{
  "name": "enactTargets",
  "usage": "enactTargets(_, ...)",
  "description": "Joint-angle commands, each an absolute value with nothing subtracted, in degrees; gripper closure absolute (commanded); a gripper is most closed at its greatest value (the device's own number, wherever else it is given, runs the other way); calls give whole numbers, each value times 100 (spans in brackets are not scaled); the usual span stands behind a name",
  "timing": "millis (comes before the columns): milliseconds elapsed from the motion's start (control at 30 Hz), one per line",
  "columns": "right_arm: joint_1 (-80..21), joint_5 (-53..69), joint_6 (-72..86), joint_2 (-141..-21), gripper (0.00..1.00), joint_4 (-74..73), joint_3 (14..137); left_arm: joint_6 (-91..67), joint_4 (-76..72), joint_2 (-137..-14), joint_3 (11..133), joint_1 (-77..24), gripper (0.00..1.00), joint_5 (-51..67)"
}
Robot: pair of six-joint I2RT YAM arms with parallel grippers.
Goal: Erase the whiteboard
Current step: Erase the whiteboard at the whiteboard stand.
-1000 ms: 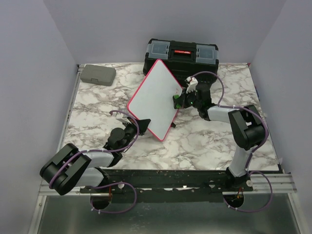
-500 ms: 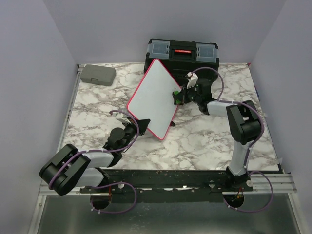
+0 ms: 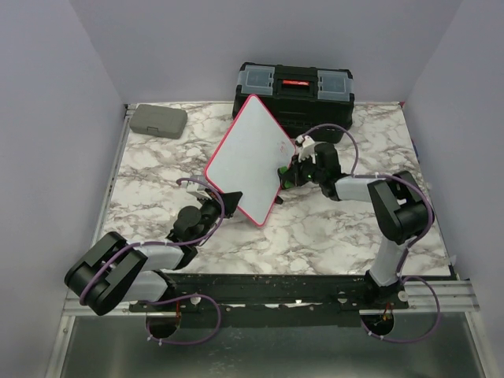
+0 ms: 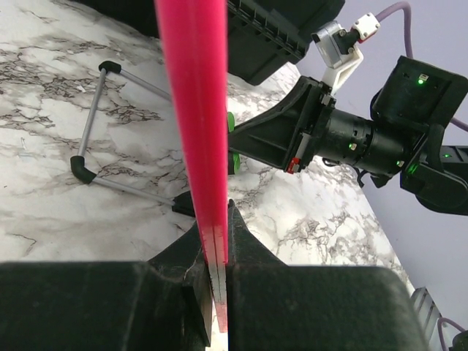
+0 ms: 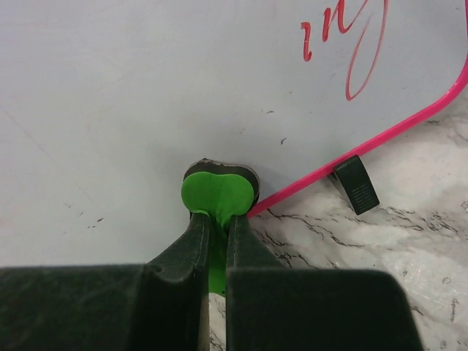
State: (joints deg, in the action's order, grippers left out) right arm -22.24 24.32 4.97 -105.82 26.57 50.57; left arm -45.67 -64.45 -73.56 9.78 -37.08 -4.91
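Note:
The whiteboard [image 3: 248, 153], white with a red-pink frame, stands tilted on its lower right edge at the table's middle. My left gripper [image 3: 227, 201] is shut on its lower frame edge [image 4: 196, 110]; in the left wrist view the gripper [image 4: 217, 223] pinches the pink rim edge-on. My right gripper [image 3: 287, 171] is shut on a green eraser [image 5: 219, 191] with a dark pad, pressed against the board's face [image 5: 146, 88] close to its lower right rim. Red handwriting [image 5: 351, 36] shows at the top right of the right wrist view.
A black toolbox [image 3: 293, 87] stands right behind the board at the table's back edge. A small grey case [image 3: 157, 120] lies at the back left. The board's wire stand legs [image 4: 95, 146] and a black foot [image 5: 356, 184] rest on the marble table [image 3: 331, 228].
My right gripper slid the eraser up the board's right side, then back down toward the lower right rim. The left gripper kept its hold and has not moved.

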Motion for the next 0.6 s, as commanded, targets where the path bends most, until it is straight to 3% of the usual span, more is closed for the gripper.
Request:
enactTargets(0, -2554, 2573, 743, -10766, 99, 2509, 5525, -5010, -7011, -7406, 1283, -3841, 100, 568)
enactTargets(267, -2178, 2352, 1107, -11320, 99, 2472, 6685, -4975, -6925, -7330, 1248, -3841, 100, 598)
enactTargets(567, -2077, 2182, 1040, -11727, 99, 1978, 6683, -5002, -7040, -7401, 1247, -3841, 100, 642)
